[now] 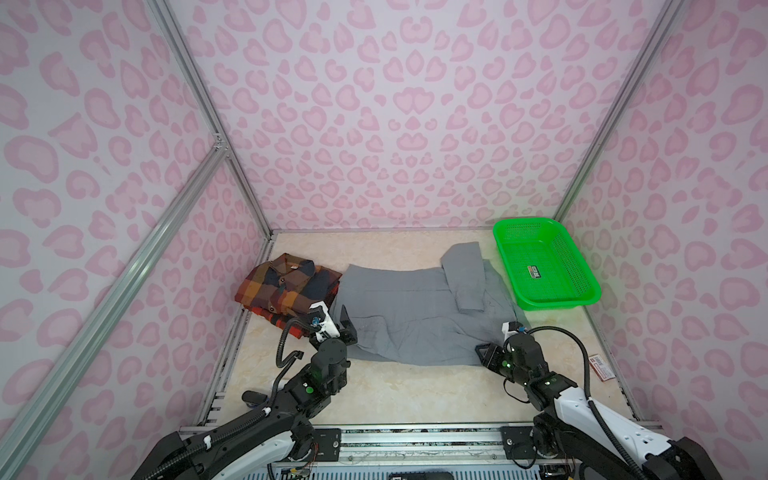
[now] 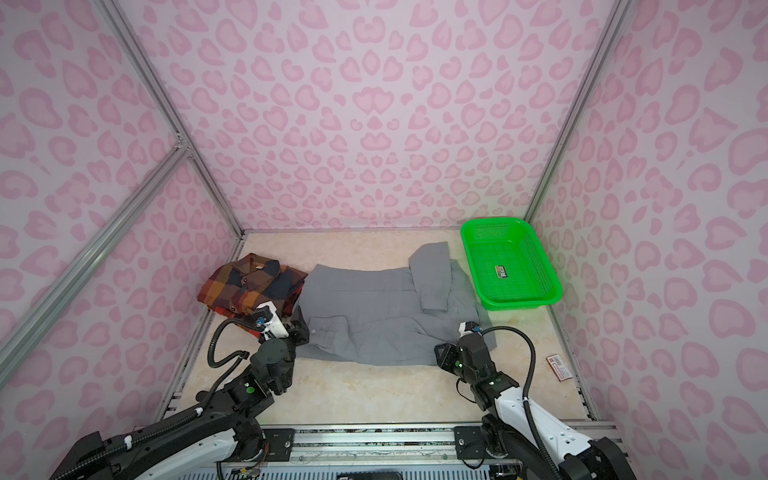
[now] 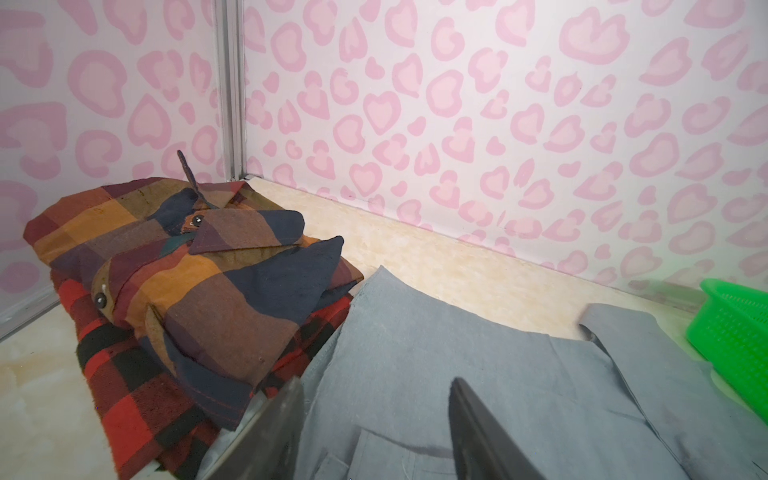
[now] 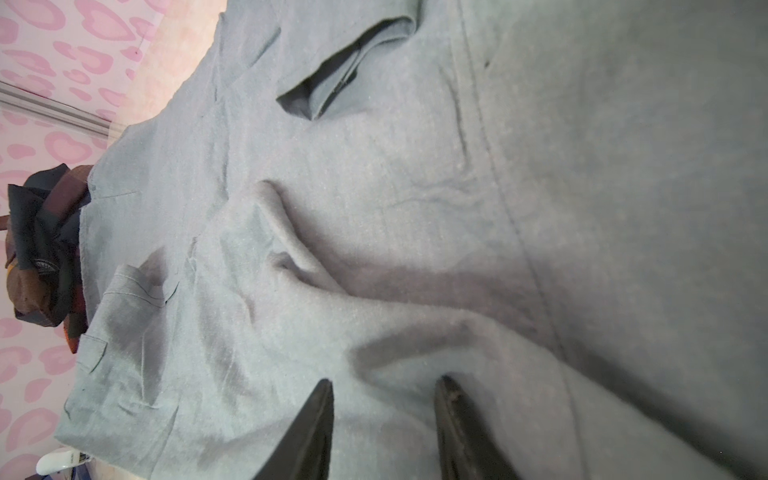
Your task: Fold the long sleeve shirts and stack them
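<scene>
Three shirts on the tabletop (image 1: 374,399): gray shirt (image 1: 415,316) spread across the middle, one sleeve (image 1: 465,278) folded over its right side; two plaid shirts (image 1: 282,286) folded and stacked by the far-left corner. Left fingers (image 3: 272,436) apart over the gray shirt's left edge, right fingers (image 4: 309,436) apart at its near-right corner, nothing visibly pinched. Likely best: pinch both near corners low, lift evenly, keep the folded sleeve undisturbed.

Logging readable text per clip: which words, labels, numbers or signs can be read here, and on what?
Nothing can be read.
Sticker in the green basket: too small to read.
Red and white tag on the table: print blurred.
Neck label on the top plaid shirt: too small.
</scene>
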